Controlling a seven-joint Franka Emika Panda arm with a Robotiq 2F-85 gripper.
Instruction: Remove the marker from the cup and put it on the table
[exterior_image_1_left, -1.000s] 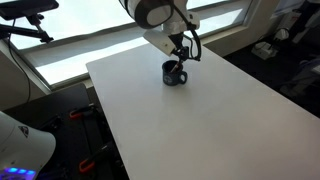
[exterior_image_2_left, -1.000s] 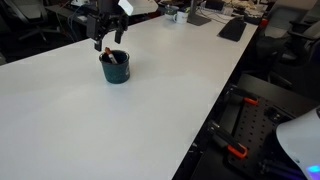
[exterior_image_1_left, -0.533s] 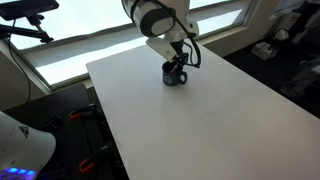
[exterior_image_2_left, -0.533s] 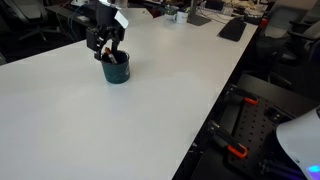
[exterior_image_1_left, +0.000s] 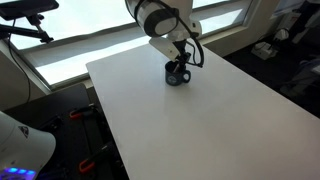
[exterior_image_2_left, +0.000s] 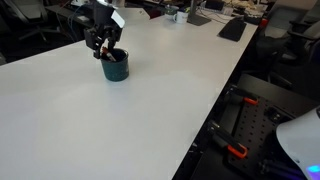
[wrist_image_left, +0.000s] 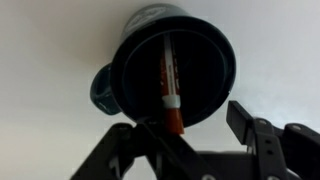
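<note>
The dark navy cup (exterior_image_1_left: 177, 75) stands on the white table (exterior_image_1_left: 195, 125) toward its far side; it also shows in an exterior view (exterior_image_2_left: 115, 68) on the table (exterior_image_2_left: 120, 125). In the wrist view the cup (wrist_image_left: 222, 62) is seen from above with its handle at the left. The reddish-brown marker (wrist_image_left: 168, 85) leans inside it, its end reaching over the near rim. My gripper (wrist_image_left: 185, 135) is open, its fingers on either side of the marker's near end. In both exterior views the gripper (exterior_image_1_left: 181, 61) (exterior_image_2_left: 107, 50) hangs just over the cup's mouth.
A window runs behind the table's far edge (exterior_image_1_left: 100, 45). Office chairs and desks with a keyboard (exterior_image_2_left: 232, 28) stand beyond the table. A robot base with red clamps (exterior_image_2_left: 240, 125) sits off the table's side.
My gripper has come down from above the cup to just over its mouth. The cup and marker have moved slightly.
</note>
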